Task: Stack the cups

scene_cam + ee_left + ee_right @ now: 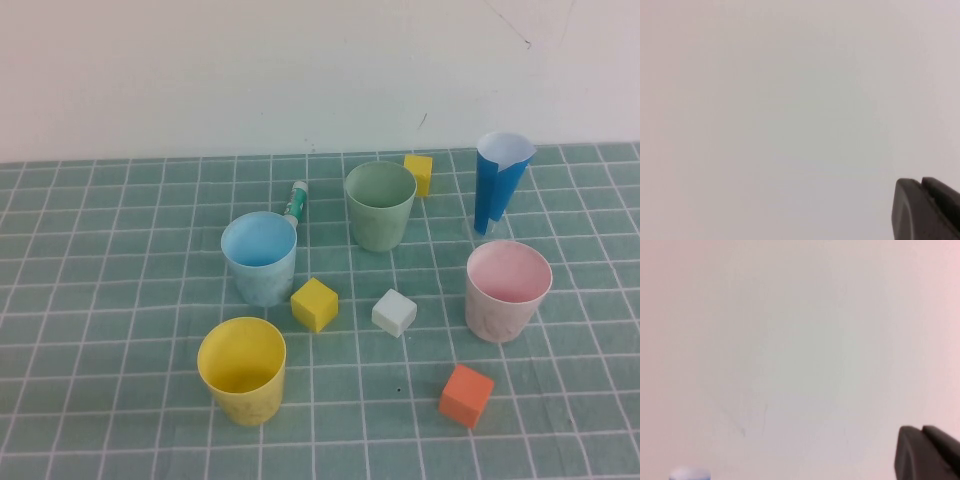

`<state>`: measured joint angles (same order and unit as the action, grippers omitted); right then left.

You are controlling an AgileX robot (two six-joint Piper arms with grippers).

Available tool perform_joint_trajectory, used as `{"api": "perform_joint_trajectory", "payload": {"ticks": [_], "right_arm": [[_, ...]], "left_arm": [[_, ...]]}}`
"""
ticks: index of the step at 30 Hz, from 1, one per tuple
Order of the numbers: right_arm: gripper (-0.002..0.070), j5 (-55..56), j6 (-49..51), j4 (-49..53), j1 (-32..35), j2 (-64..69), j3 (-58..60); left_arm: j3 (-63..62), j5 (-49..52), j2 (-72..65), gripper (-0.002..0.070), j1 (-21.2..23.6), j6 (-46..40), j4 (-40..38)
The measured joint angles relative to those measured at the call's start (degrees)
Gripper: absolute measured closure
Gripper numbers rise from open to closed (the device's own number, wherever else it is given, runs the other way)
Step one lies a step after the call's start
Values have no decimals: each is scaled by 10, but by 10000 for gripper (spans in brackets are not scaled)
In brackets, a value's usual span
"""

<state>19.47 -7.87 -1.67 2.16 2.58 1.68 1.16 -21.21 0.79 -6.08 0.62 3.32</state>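
Cups (259, 257) matte pastel, upright, apart; left tool (925, 210), right tool (926, 452) together, raised.

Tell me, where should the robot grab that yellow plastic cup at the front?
Probably at the rim, coming straight down from above: the yellow plastic cup stands upright, mouth open, so one finger can slip inside and one outside its thin wall. The right tool and left tool are both shut, away from the table, facing the wall.

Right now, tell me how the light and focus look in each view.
High view: soft, even light, faint shadows beside the cups, all sharp, no glare. Left wrist view: blank wall, the left gripper dark at the picture's corner. Right wrist view: the same, the right gripper likewise dark.
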Motion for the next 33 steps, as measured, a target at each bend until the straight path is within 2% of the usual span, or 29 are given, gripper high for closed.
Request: {"api": "perform_joint_trajectory", "payload": {"ticks": [6, 11, 16, 19, 22, 26, 33], "right_arm": [[679, 153, -7, -12, 0, 0, 0], [679, 185, -12, -76, 0, 0, 0], [679, 178, -28, -91, 0, 0, -7], [679, 72, -34, -31, 0, 0, -54], [679, -54, -37, 57, 0, 10, -121], [679, -191, -38, 111, 0, 45, -199], [679, -358, -38, 110, 0, 142, -272]], "left_arm": [[0, -173, 0, 678, 0, 0, 2], [0, -214, 0, 678, 0, -6, -8], [-2, -207, 0, 678, 0, -6, -87], [-59, -79, 0, 678, 0, -16, -190], [-142, 60, -3, 678, 0, -75, -261], [-247, 190, -49, 678, 0, -125, -280], [-365, 422, -215, 678, 0, -135, -281]]}}
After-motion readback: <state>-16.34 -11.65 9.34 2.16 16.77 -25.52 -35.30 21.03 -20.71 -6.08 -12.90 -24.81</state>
